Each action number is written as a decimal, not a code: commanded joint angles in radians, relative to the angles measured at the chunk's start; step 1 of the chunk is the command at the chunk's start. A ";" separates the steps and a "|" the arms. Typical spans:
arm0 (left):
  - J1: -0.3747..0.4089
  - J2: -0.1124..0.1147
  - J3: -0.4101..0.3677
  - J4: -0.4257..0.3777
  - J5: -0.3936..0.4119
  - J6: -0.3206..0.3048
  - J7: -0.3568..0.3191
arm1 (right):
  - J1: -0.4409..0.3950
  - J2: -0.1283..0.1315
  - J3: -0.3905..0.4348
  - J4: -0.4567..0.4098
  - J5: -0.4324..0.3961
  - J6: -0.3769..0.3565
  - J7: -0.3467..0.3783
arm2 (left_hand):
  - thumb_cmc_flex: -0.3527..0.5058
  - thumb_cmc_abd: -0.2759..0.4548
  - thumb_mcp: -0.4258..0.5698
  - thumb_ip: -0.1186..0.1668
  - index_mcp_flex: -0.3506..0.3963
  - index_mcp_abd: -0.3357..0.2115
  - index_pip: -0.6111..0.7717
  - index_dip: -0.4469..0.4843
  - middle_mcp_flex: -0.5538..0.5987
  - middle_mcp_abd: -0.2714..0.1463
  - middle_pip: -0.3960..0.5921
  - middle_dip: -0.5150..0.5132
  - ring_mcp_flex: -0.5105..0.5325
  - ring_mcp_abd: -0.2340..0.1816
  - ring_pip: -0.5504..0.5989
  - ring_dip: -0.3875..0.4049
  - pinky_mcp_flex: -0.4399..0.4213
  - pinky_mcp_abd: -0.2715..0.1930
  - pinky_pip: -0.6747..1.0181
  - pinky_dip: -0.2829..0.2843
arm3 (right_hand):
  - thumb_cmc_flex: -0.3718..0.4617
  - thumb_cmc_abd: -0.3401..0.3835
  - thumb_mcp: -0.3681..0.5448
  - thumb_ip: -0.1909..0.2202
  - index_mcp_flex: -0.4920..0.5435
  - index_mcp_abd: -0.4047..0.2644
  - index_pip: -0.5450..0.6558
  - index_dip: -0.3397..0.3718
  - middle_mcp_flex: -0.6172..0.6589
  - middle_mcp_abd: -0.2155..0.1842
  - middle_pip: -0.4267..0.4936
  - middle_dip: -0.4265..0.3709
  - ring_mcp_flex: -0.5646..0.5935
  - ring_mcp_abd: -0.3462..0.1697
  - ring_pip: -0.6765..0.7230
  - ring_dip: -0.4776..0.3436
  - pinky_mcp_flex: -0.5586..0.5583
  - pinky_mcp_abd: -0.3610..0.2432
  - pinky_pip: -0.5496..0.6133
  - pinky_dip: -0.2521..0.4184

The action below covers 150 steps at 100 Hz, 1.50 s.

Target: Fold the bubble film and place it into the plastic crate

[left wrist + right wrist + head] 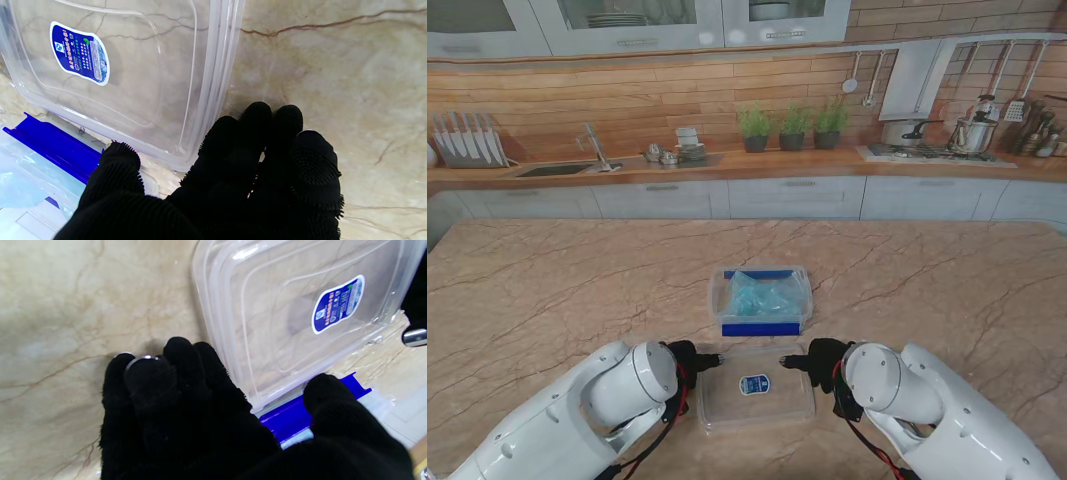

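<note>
The clear, flat lid [756, 399] with a blue sticker was held up over the smooth marble table [547, 290], just nearer to me than the crate [761, 300], where the crinkly blue film [760, 294] sat. The left hand [689, 363] and right hand [819, 362], black and fuzzy, flanked the lid's edges, fingers partly closed, holding the lid.

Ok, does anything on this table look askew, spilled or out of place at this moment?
Nothing spilled or damaged. The light blue bubble film already sits inside the clear plastic crate with blue clips, while its clear lid with a blue sticker is held off the crate, nearer to me, between the left hand and right hand.
</note>
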 commanded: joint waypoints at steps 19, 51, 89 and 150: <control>0.046 -0.006 -0.030 -0.040 -0.005 -0.018 -0.002 | -0.009 -0.018 -0.011 -0.019 0.027 -0.024 -0.003 | -0.003 0.015 -0.008 0.012 0.001 -0.174 -0.031 -0.011 -0.058 -0.023 -0.114 -0.051 -0.019 0.061 -0.011 0.014 -0.006 -0.013 -0.001 0.025 | -0.021 -0.003 -0.001 0.016 -0.037 -0.160 -0.078 -0.038 0.017 0.043 0.056 0.017 0.033 -0.017 0.038 0.014 0.015 -0.049 0.111 0.015; 0.098 -0.011 -0.090 -0.079 0.004 -0.048 0.009 | -0.021 -0.019 -0.003 -0.046 0.030 -0.049 0.001 | -0.001 0.012 -0.008 0.012 0.009 -0.170 -0.032 -0.006 -0.052 -0.017 -0.118 -0.052 -0.013 0.068 -0.013 0.017 -0.003 -0.004 -0.004 0.032 | -0.020 -0.004 -0.002 0.016 -0.032 -0.165 -0.073 -0.042 0.022 0.042 0.062 0.020 0.037 -0.018 0.046 0.017 0.018 -0.050 0.115 0.017; 0.158 -0.014 -0.158 -0.140 0.017 -0.096 0.015 | -0.045 -0.021 0.022 -0.081 0.017 -0.074 -0.002 | -0.002 0.010 -0.009 0.012 0.015 -0.171 -0.036 -0.003 -0.049 -0.015 -0.123 -0.053 -0.013 0.072 -0.017 0.018 -0.003 0.002 -0.007 0.038 | -0.020 -0.008 -0.001 0.017 -0.030 -0.169 -0.070 -0.044 0.024 0.042 0.063 0.022 0.039 -0.018 0.049 0.018 0.019 -0.049 0.117 0.017; 0.211 -0.013 -0.215 -0.207 0.055 -0.147 0.017 | -0.060 -0.023 0.059 -0.119 0.003 -0.096 -0.004 | -0.002 0.004 -0.009 0.012 0.030 -0.174 -0.040 -0.001 -0.033 -0.016 -0.127 -0.055 0.002 0.074 -0.016 0.018 0.009 0.008 -0.001 0.045 | -0.019 -0.009 0.000 0.017 -0.029 -0.170 -0.067 -0.048 0.024 0.043 0.062 0.024 0.040 -0.017 0.050 0.019 0.021 -0.048 0.118 0.017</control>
